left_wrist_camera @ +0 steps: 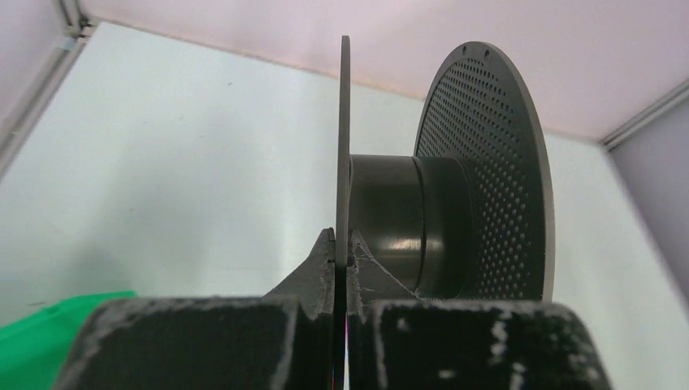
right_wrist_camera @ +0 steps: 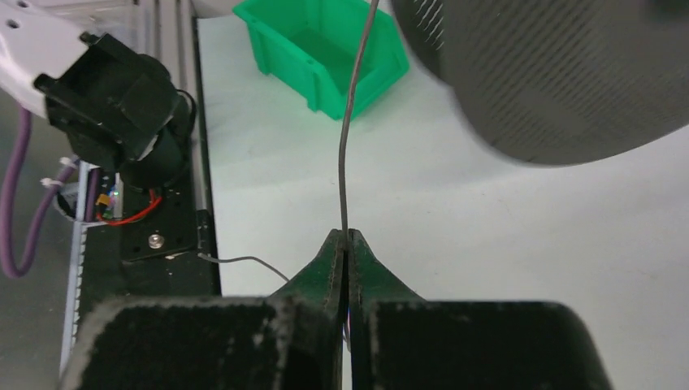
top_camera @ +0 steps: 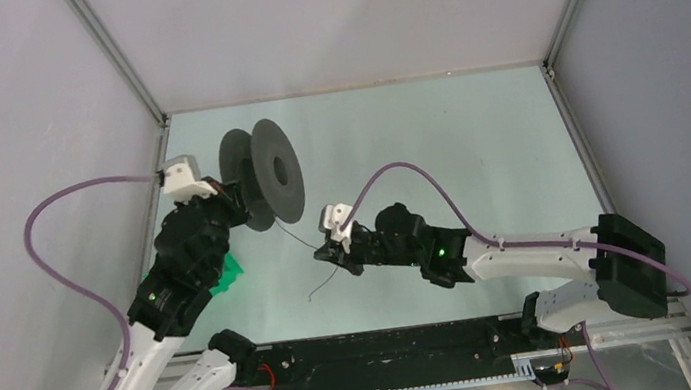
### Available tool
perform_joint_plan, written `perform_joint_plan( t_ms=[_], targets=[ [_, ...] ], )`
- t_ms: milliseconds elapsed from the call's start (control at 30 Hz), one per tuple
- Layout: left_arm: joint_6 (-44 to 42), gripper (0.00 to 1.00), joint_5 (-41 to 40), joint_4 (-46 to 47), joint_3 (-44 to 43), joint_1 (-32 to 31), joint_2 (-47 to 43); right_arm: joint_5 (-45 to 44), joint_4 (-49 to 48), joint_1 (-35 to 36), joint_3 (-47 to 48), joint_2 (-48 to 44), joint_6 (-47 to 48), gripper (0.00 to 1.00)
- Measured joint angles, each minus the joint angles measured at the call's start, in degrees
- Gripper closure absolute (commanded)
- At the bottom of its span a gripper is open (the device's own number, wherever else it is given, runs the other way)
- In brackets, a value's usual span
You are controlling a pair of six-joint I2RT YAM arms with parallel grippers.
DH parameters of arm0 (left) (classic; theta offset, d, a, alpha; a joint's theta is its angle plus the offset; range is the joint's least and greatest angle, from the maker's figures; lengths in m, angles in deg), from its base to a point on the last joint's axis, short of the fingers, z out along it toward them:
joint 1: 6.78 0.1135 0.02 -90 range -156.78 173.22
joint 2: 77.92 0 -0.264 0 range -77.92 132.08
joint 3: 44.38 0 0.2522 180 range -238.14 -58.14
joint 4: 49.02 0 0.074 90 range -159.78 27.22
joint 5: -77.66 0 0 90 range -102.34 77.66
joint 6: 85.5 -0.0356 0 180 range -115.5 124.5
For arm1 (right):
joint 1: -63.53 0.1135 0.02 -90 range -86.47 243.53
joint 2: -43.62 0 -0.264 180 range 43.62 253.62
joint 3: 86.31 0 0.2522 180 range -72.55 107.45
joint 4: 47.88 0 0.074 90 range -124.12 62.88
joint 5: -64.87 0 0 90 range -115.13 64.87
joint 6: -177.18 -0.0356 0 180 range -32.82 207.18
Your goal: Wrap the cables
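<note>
Pinching the cable [right_wrist_camera: 344, 162] between fully closed jaws, the right gripper [right_wrist_camera: 347, 237] sits just off the spool [top_camera: 263, 175]. The wire's long axis runs straight from its fingertips toward the spool, with a loose tail trailing away. The left gripper [left_wrist_camera: 343, 244] is clamped tight on the spool's flange. The green bin [right_wrist_camera: 325, 49] beside the spool shows nothing inside.
</note>
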Motion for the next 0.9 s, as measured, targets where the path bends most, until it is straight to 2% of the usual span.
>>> perform_joint_plan(
  t_ms=[167, 300, 600, 833, 900],
  targets=[
    [-8.6, 1.00, -2.5, -1.2, 2.7, -4.4, 2.2, -4.3, 14.8, 0.3, 10.8, -0.1, 4.7, 1.00],
    [-14.6, 1.00, -2.0, -4.1, 4.6, -8.3, 2.2, -3.1, 21.4, -2.4, 16.5, -0.3, 6.0, 1.00],
    [-22.6, 1.00, 8.3, -11.0, 5.5, -8.9, 1.5, 1.5, 29.9, -13.6, 23.9, 0.2, 7.6, 1.00],
    [-24.0, 1.00, 17.2, -15.6, 3.9, -8.8, 2.6, 6.5, 34.6, -20.7, 24.1, 2.8, 7.9, 1.00],
    [-23.2, 1.00, 19.0, -16.4, 2.8, -8.3, 2.7, 8.7, 36.1, -22.6, 24.1, 4.2, 7.9, 0.97]
  ],
)
